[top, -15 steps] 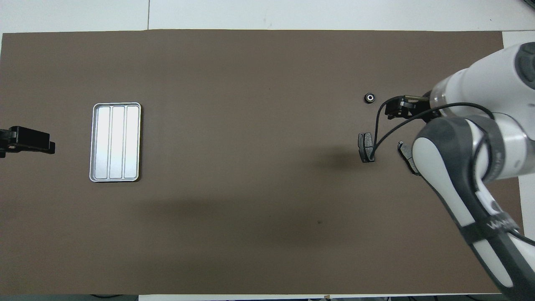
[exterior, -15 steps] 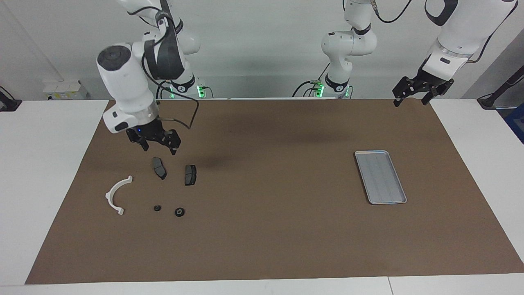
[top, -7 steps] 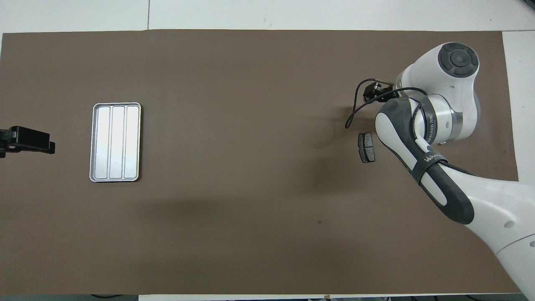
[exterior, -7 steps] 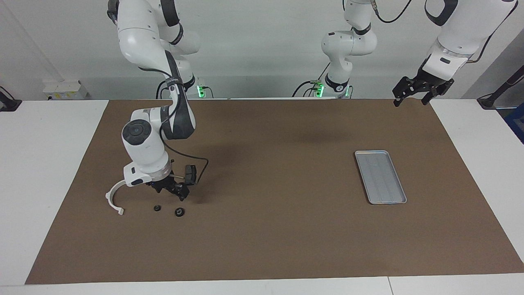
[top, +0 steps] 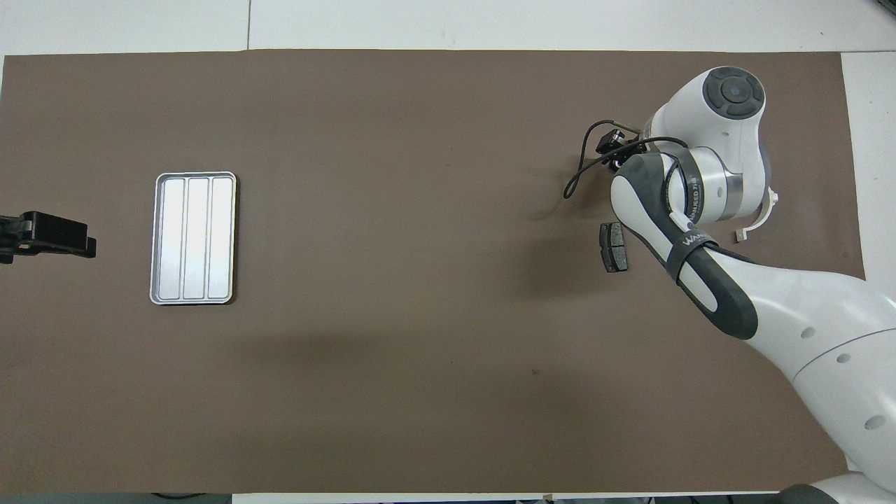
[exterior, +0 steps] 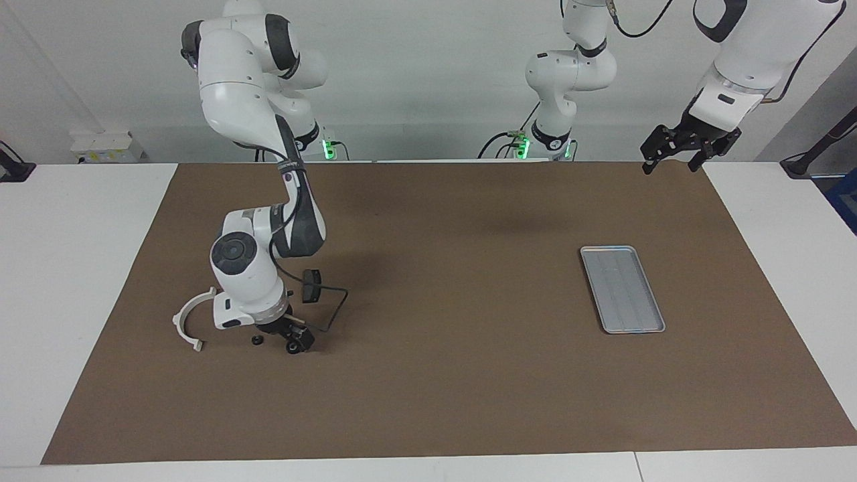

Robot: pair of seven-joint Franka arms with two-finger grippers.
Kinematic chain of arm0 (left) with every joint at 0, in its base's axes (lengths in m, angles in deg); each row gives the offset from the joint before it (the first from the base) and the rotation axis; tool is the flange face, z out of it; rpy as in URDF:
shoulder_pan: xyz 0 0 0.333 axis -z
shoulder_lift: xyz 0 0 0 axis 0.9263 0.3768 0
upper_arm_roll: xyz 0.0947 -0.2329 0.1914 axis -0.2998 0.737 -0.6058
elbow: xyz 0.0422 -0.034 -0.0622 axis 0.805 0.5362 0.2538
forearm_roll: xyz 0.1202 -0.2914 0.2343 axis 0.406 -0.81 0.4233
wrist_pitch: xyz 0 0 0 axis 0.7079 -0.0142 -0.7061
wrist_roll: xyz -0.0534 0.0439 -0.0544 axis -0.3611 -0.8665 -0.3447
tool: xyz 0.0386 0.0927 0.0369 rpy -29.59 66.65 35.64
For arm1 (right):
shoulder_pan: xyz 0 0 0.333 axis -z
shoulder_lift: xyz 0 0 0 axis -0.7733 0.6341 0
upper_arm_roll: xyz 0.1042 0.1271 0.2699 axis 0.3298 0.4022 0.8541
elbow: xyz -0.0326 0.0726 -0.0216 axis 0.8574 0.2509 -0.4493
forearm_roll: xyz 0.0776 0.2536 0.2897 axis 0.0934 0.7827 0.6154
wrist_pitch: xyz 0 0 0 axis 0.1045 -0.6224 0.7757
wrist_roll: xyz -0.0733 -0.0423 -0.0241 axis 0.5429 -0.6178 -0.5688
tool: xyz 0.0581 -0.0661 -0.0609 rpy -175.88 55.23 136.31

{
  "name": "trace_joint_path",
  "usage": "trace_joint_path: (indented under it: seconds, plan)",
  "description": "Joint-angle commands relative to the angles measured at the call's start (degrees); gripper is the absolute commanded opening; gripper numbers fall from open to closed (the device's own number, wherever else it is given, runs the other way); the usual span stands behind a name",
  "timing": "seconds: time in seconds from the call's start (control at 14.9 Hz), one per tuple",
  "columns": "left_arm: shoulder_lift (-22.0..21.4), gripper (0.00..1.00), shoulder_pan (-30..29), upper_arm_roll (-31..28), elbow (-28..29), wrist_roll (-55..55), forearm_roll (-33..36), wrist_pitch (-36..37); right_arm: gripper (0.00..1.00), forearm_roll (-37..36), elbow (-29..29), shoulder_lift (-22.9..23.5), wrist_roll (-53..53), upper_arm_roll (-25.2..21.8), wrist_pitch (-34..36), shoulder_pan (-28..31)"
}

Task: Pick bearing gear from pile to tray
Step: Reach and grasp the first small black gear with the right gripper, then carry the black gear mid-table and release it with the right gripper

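Bearing gear (exterior: 292, 347) directly under lowered right claw (exterior: 294, 338), on mat.

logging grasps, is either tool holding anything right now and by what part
Cannot be told for the right tool: it is down at the small black round piece, but no grip shows. The left tool hangs empty, waiting above the mat's edge.
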Motion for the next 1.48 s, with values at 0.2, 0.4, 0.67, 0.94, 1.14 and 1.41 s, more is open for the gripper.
trace_joint_path:
  seconds: [0.2, 0.4, 0.67, 0.94, 1.14, 1.41]
  plan:
    - [-1.3, 1.00, 1.1, -0.4, 1.0, -0.9, -0.3, -0.3, 0.69, -0.7, 0.6, 0.6, 2.4, 0.5, -0.9, 0.1]
    - [-1.2, 1.00, 0.9, -0.5, 0.7, -1.4, -0.9, -1.2, 0.37, -0.8, 0.4, 0.6, 4.0, 0.6, -0.9, -0.2]
    - [-1.1, 1.00, 1.2, -0.5, 0.9, -1.4, -0.7, -2.7, 0.00, -0.9, 0.4, 0.5, 4.1, 0.6, -0.4, -0.6]
    - [-2.1, 1.00, 1.3, -0.4, 2.5, -0.6, -0.8, -1.3, 0.00, -1.7, 3.6, 0.4, 2.2, 0.5, 5.3, -0.6]
    - [-2.1, 1.00, 1.7, -0.4, 2.7, 1.4, -0.8, -2.1, 0.00, -1.7, 11.6, -1.0, -2.7, 0.9, 19.3, -1.1]
    - [-2.6, 1.00, 1.8, -0.4, 3.9, 1.0, -0.7, -2.2, 0.00, -0.9, 12.5, -7.7, -2.9, 1.0, 30.0, -5.2]
